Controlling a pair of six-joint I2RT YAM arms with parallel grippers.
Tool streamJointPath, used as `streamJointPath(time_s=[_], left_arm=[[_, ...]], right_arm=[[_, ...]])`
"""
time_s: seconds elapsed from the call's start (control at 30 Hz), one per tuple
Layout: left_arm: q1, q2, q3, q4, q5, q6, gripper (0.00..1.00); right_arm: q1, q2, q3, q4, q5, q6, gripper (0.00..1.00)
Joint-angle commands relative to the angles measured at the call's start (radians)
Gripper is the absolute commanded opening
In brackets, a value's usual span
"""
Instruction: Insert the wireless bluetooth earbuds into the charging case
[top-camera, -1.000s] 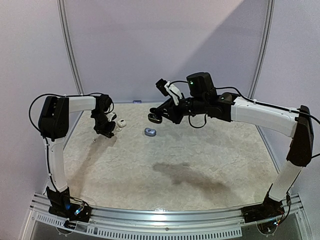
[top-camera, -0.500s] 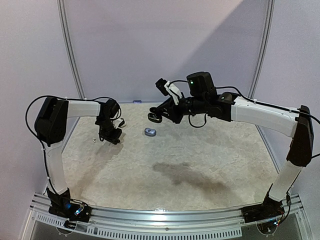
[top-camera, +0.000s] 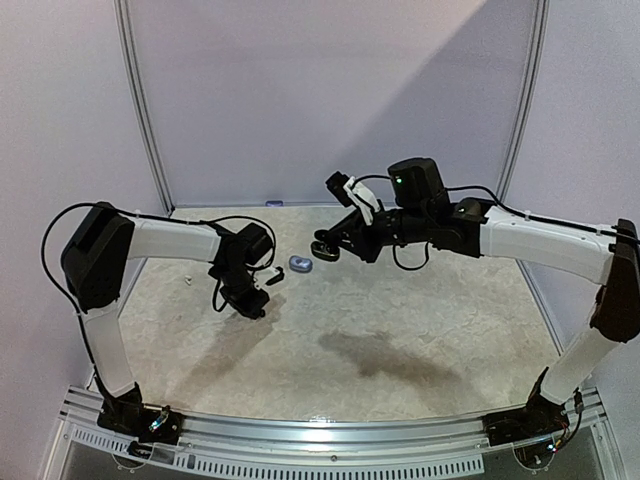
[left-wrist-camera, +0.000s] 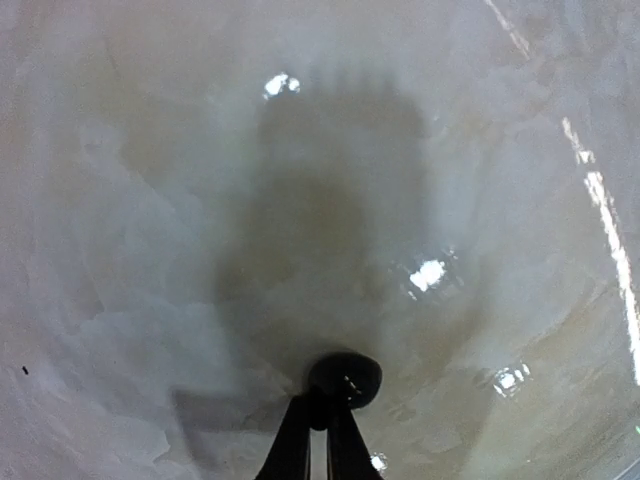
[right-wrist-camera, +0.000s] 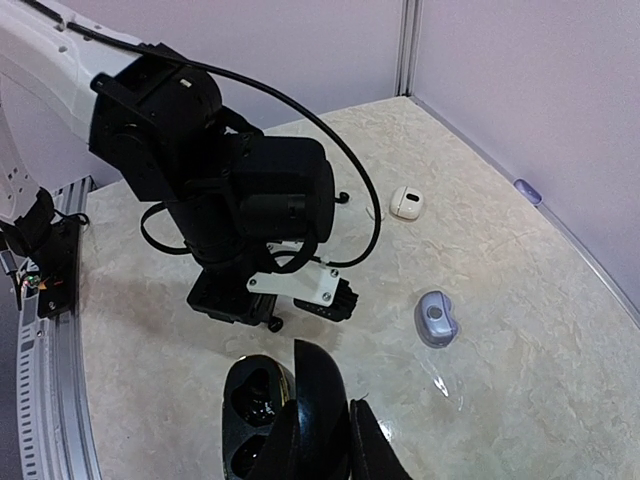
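Black earbud (left-wrist-camera: 345, 378) pinched at the tips of L gripper (left-wrist-camera: 318, 425), low over the table (left-wrist-camera: 140, 250), left-centre. Open charging case (right-wrist-camera: 250, 395) clamped in R gripper (right-wrist-camera: 325, 455), held up just right of it. Between them on the table: a blue-grey piece (right-wrist-camera: 436, 318) – prob. a closed earbud case.

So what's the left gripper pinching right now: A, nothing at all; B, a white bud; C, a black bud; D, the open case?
C: in the left wrist view the left gripper is shut on a small black bud; the open case is in the right gripper.
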Motion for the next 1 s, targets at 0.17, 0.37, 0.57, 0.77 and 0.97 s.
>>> streamJointPath(time_s=[0.17,0.37,0.57,0.77,0.97], left_arm=[[-0.044,0.042,-0.062,-0.084,0.171,0.063,0.37],[-0.038,-0.054,-0.106,-0.065,0.190,0.089,0.45],[-0.010,-0.141,-0.146,-0.044,0.238,0.116,0.46],[0.051,-0.184,-0.180,-0.006,0.324,0.127,0.46],[0.128,-0.193,-0.136,0.006,0.367,0.145,0.35]], right_arm=[[-0.004,-0.056,-0.025,0.031,0.023,0.024,0.00],[-0.003,-0.023,0.024,0.020,0.005,0.004,0.00],[-0.003,0.004,0.058,0.013,-0.009,-0.003,0.00],[-0.001,0.010,0.072,0.009,-0.016,0.001,0.00],[-0.001,0.010,0.073,0.004,-0.016,0.007,0.00]])
